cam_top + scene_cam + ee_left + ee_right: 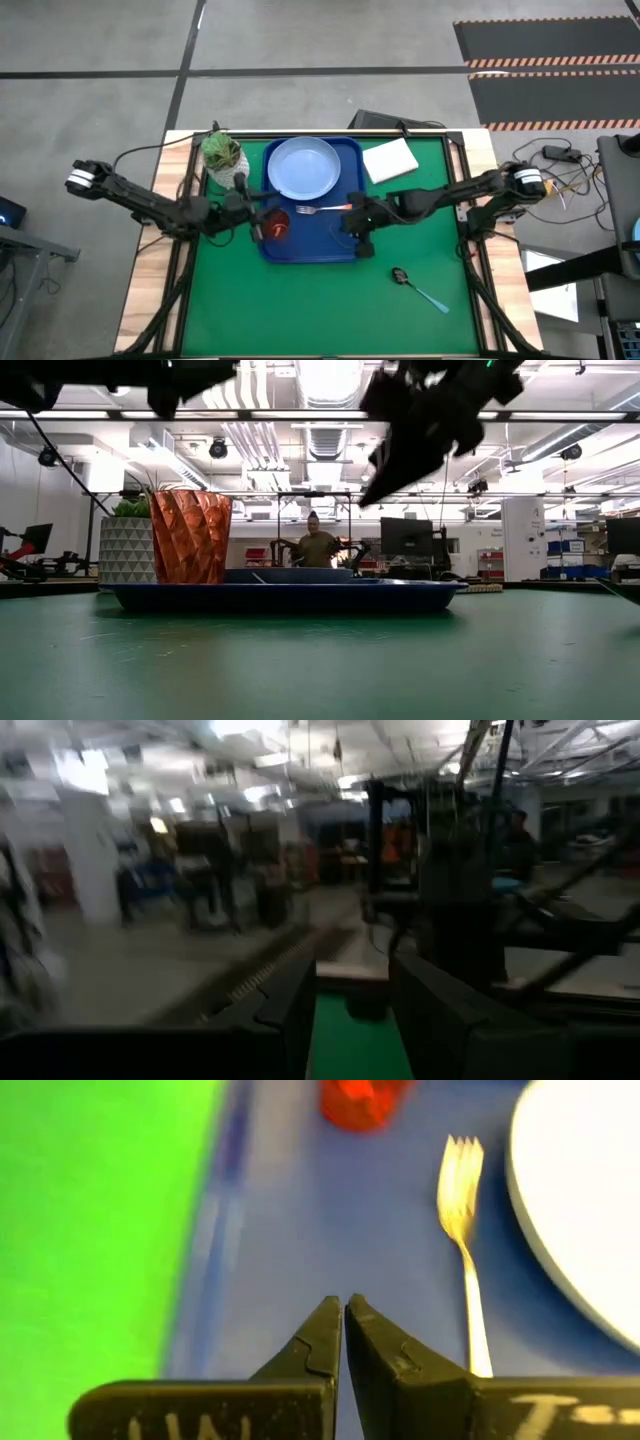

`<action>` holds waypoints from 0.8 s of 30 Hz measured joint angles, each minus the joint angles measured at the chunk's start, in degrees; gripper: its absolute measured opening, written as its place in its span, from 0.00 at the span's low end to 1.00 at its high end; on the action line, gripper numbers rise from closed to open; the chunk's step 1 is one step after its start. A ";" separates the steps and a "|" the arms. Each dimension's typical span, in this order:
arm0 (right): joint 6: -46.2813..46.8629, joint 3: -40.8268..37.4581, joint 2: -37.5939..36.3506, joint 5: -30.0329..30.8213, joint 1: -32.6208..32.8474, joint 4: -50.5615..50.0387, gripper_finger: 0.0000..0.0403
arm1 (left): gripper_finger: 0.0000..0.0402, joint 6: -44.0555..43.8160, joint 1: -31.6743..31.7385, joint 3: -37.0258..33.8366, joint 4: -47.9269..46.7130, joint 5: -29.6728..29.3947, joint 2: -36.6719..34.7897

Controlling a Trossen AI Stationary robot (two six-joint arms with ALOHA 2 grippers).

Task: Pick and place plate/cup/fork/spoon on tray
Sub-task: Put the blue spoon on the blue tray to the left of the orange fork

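Note:
The deep-blue tray (345, 240) lies mid-table on the green mat. On it rest the pale-blue plate (303, 167) at the far end, the red-brown cup (277, 225) upright near the left rim, and the fork (320, 210), which lies flat with its tines toward the cup. The spoon (418, 287) lies on the mat to the right of the tray, nearer the front. My left gripper (256, 222) is open and hovers at the tray's left rim, above the cup (190, 535). My right gripper (343, 1315) is shut and empty, raised above the tray beside the fork (460, 1180).
A white pot with a green plant (222, 155) stands off the tray's far left corner. A white square pad (390, 160) lies at the far right of the mat. In the low view a person (317, 545) shows in the room behind the table.

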 joint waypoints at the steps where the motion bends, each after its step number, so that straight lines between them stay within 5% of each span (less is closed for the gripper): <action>1: -0.18 0.00 -0.44 -0.01 0.93 0.98 0.02 | 0.27 -4.01 -0.35 -0.32 -1.36 0.06 0.15; 7: -4.60 0.00 -2.15 0.03 5.01 6.00 0.02 | 0.27 -17.54 -5.52 -0.85 0.05 1.27 1.89; 15: -9.86 0.00 -2.28 0.05 6.49 7.41 0.02 | 0.27 -17.81 -13.15 -1.02 1.54 3.71 5.10; 24: -11.52 0.00 -2.37 0.07 6.35 6.60 0.02 | 0.27 -18.29 -14.62 -4.38 -1.38 3.63 3.34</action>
